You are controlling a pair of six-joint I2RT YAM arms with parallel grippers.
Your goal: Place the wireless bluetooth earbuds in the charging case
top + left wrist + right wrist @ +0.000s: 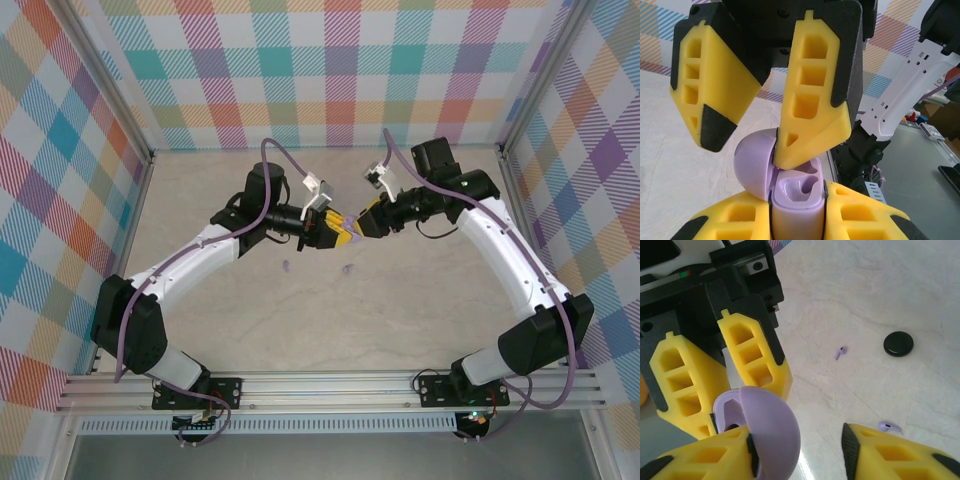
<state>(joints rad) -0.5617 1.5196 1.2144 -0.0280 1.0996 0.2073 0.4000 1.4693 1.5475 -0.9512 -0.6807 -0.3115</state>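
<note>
L-grip (797,222) clamps case (790,192); R-grip (752,146) splayed, prob. touching.

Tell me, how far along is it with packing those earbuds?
Done: the lilac case is held up, its lid open, sockets empty. In hand: the left end effector clamps the case while the open right end effector touches the lid. Left: two lilac earbuds lie on the table, neither picked up.

Charging case (795,215) and two earbuds (840,352) are pale lilac, the disc (898,344) black. Fingers (812,100) are yellow and black. Walls (330,60) are pastel plaid, table (400,310) marbled beige
</note>
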